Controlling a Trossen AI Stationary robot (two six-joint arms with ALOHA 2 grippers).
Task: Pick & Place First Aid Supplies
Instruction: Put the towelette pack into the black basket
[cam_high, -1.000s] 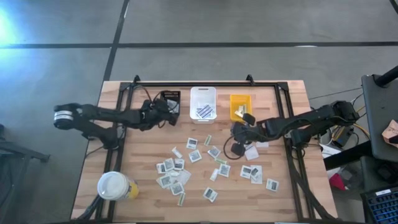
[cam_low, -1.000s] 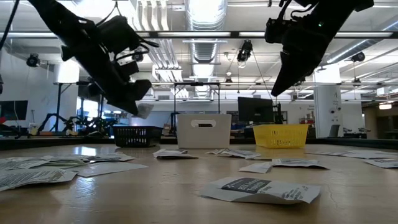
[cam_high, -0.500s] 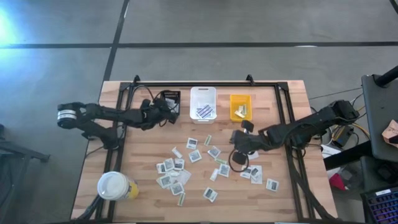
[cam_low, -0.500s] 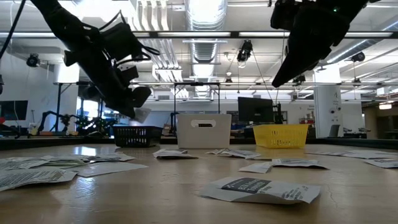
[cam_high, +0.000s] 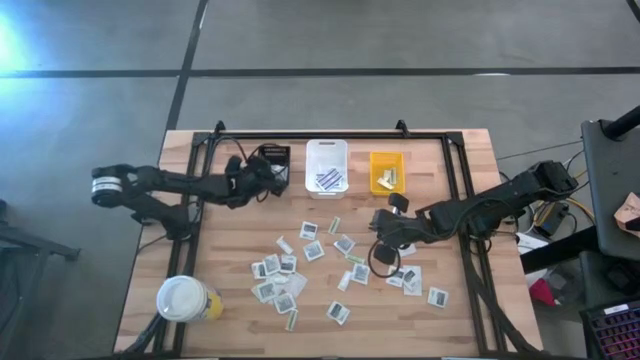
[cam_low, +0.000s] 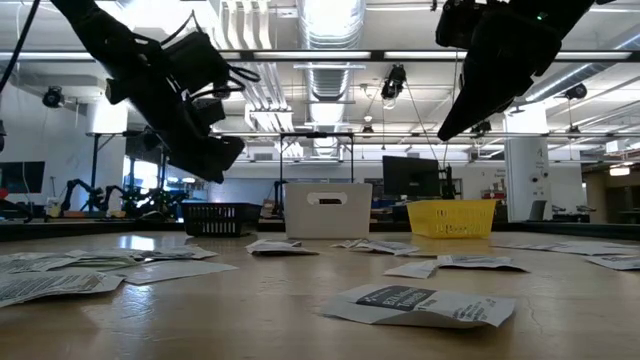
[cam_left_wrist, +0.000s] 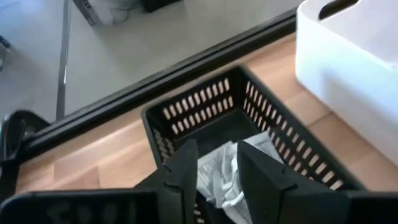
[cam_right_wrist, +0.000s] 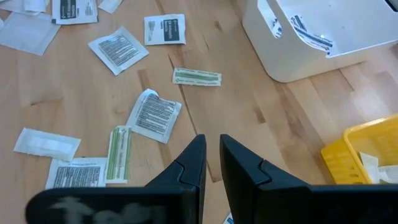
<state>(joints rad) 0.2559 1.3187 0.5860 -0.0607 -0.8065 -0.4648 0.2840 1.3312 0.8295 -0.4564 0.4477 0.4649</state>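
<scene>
Two dark arms stretched low over a wooden table (cam_high: 230, 300), reaching inward from opposite sides. Left gripper (cam_high: 268, 172) held just above the black bin (cam_high: 275, 163) at the far edge, fingers (cam_left_wrist: 186, 168) parted, with a crumpled white packet (cam_left_wrist: 227, 171) lying inside the bin directly beneath and between them, no longer pinched. Left arm extended nearly straight from its base, wrist tipped down toward the bin. Right gripper (cam_high: 383, 222) hovering over bare wood, fingers (cam_right_wrist: 196, 163) drawn almost together with only a narrow slit between, empty. Just ahead of it, scattered first aid packets (cam_right_wrist: 154, 114) and pale green strips (cam_right_wrist: 196, 76) lying flat; beyond those, the white bin (cam_right_wrist: 292, 37) holding blue-striped packets and the yellow bin (cam_right_wrist: 364, 155), cut off at the frame edge. More packets (cam_high: 285, 280) spread loosely between the two grippers, nearer the front. Printing on the packets too small to read. Black bin's contents partly hidden behind the left fingers. Lidded cup (cam_high: 183, 298) well apart from both grippers, at the front corner.
</scene>
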